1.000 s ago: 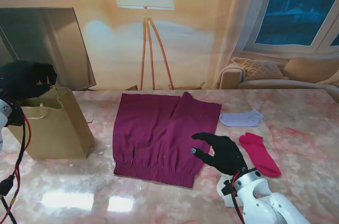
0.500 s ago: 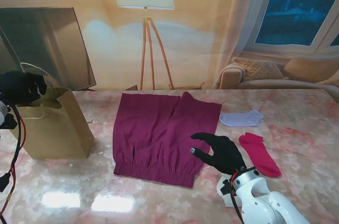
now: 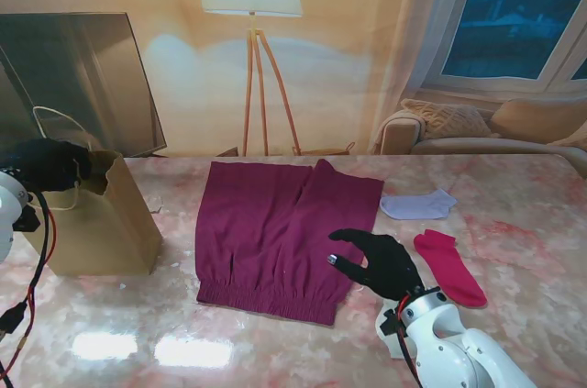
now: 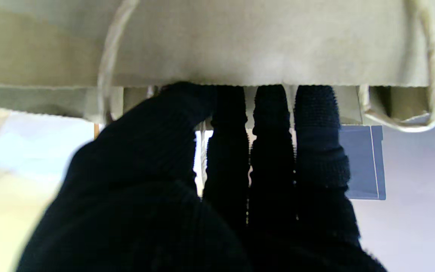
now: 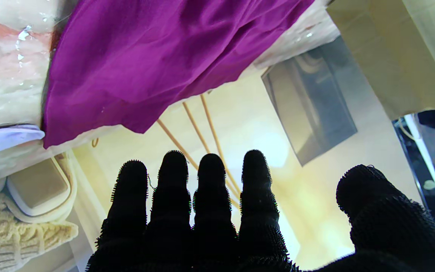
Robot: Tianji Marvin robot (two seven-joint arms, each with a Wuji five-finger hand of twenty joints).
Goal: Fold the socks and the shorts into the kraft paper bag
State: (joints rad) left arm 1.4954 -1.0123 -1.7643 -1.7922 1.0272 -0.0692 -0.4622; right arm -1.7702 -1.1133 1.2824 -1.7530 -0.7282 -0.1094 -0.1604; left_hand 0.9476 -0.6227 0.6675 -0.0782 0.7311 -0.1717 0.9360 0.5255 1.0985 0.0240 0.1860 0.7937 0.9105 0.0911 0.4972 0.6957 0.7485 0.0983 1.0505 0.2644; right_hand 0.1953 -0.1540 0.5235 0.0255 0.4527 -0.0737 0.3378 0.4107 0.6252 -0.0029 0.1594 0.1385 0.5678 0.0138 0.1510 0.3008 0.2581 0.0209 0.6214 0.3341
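Left hand [image 3: 50,164] in a black glove reaching into the mouth of the upright kraft paper bag [image 3: 96,227] at the surface's left, maroon shorts [image 3: 280,232] spread flat mid-surface, right hand [image 3: 381,262] empty with fingers spread over their right edge, white sock [image 3: 419,205] and red sock [image 3: 449,266] right.

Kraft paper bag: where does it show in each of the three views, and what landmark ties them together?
Stand view: the bag stands at the table's left side, left hand at its rim.
Left wrist view: its wall fills the area past the fingertips, cord handles showing.
Right wrist view: the bag sits in a corner, past the shorts.
Shared landmark: the bag's rim edge.
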